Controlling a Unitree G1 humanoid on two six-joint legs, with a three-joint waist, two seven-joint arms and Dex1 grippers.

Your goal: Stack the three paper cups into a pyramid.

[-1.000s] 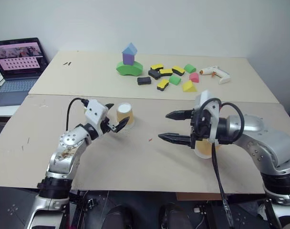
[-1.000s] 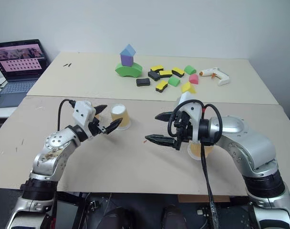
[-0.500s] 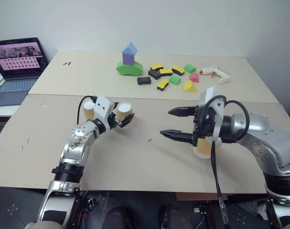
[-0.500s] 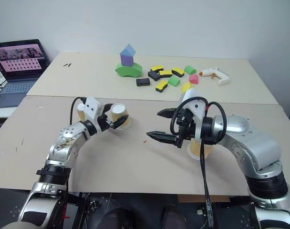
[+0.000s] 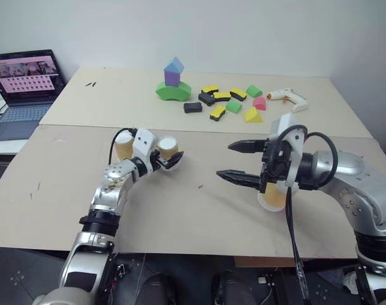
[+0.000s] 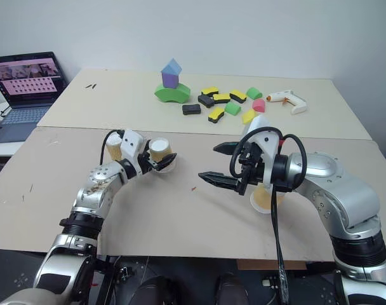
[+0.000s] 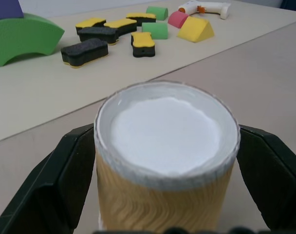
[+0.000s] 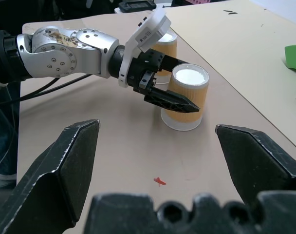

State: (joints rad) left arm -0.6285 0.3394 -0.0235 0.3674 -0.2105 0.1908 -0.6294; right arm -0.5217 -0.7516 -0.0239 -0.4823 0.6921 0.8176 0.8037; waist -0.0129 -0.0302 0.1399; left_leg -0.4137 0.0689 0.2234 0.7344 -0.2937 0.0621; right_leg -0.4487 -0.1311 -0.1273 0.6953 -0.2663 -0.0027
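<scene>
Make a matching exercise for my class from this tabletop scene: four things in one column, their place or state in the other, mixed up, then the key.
Things
1. left gripper
2. right gripper
3. blue block
4. laptop

Places or states
A. on top of the purple block
B. open, holding nothing, above the table
C. screen lit, on the robot's far left
D. open, fingers either side of an upside-down paper cup

Pairs: 1-D, 2-B, 3-A, 4-C

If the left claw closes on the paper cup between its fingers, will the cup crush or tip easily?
The paper cup looks thin-walled, so a hard squeeze from the left claw would probably dent it. It stands upside down on its wide rim, which should resist tipping. It seems light and may slide on the smooth table.
</scene>
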